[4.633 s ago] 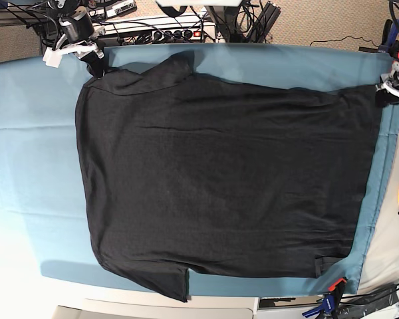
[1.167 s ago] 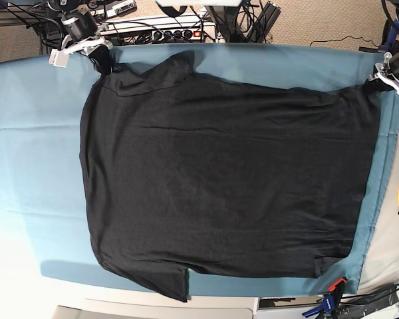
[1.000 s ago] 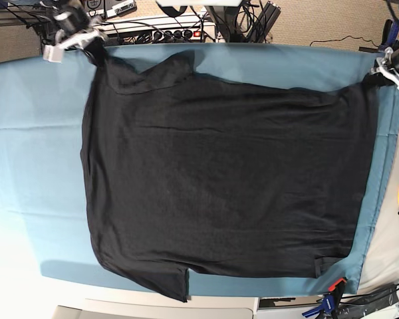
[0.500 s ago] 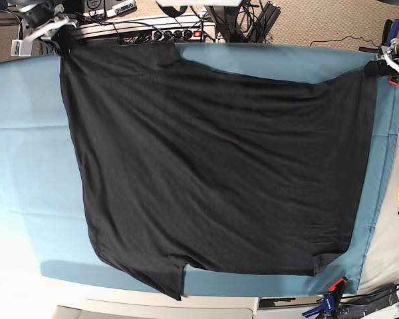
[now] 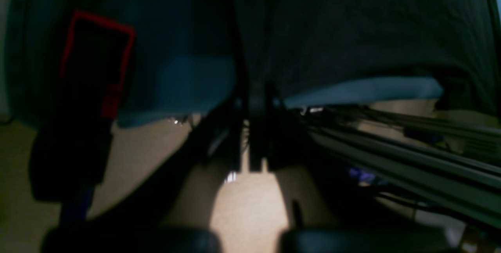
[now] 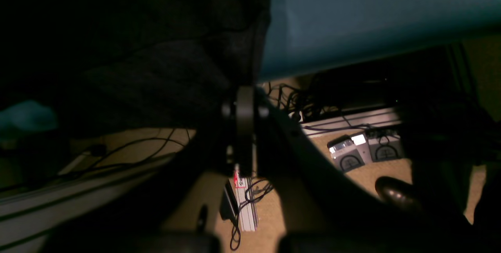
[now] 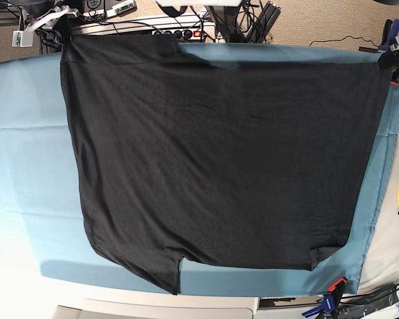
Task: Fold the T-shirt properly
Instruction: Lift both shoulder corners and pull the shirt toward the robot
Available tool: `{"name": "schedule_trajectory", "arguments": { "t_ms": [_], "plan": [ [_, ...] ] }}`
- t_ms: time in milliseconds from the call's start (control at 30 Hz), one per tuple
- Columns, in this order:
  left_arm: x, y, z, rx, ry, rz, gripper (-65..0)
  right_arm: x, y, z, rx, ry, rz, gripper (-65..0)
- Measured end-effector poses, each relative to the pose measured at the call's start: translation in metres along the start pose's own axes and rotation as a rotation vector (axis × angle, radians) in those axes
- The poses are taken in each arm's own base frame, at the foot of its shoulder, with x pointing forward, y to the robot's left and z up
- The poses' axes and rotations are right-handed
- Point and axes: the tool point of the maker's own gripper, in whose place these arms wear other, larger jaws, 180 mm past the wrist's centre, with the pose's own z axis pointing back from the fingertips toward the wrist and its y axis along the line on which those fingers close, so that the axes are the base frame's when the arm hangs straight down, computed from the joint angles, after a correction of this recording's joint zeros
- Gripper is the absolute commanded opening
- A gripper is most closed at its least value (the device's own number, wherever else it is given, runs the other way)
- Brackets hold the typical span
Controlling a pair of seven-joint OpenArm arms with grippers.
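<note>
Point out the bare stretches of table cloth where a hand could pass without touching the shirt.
The widest bare patch of teal table cloth lies along the base view's left, beside the T-shirt. A thin strip runs under the shirt's lower edge, another down its right side. The top edge is crowded: the right gripper and left gripper pinch the shirt's corners there.

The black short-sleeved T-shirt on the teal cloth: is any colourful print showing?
No, the black short-sleeved T-shirt shows only plain black fabric in the base view.
</note>
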Motion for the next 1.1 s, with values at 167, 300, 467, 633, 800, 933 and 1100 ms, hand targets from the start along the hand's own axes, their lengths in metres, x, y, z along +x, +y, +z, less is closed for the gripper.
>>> {"name": "schedule_trajectory", "arguments": {
  "t_ms": [167, 300, 467, 633, 800, 933, 1100],
  "plan": [
    [-0.004, 0.000, 0.000, -0.002, 0.013, 0.004, -65.0, -0.005, -0.004, 0.006, -0.005, 0.036, 0.020, -65.0],
    [-0.005, -0.001, 0.000, -0.003, 0.017, 0.004, -65.0, -0.005, -0.011, 0.013, -0.022, 0.052, 0.035, -65.0],
    [-0.008, -0.001, 0.001, -0.006, 0.032, 0.001, -65.0, 0.012, -0.031, 0.029, -0.081, 0.020, 0.050, -65.0],
    [-0.017, -0.003, 0.003, -0.022, 0.052, 0.009, -65.0, 0.020, -0.042, 0.038, -0.117, 0.005, 0.065, -65.0],
    [-0.027, -0.006, 0.007, -0.038, 0.076, 0.009, -65.0, 0.019, -0.041, 0.039, -0.108, 0.014, 0.055, -65.0],
    [-0.034, -0.006, 0.010, -0.040, 0.094, 0.019, -65.0, 0.010, -0.042, 0.044, -0.115, 0.045, 0.053, -65.0],
    [-0.038, -0.006, 0.011, -0.039, 0.105, 0.024, -65.0, 0.003, -0.043, 0.049, -0.121, 0.068, 0.047, -65.0]
  ]
}}
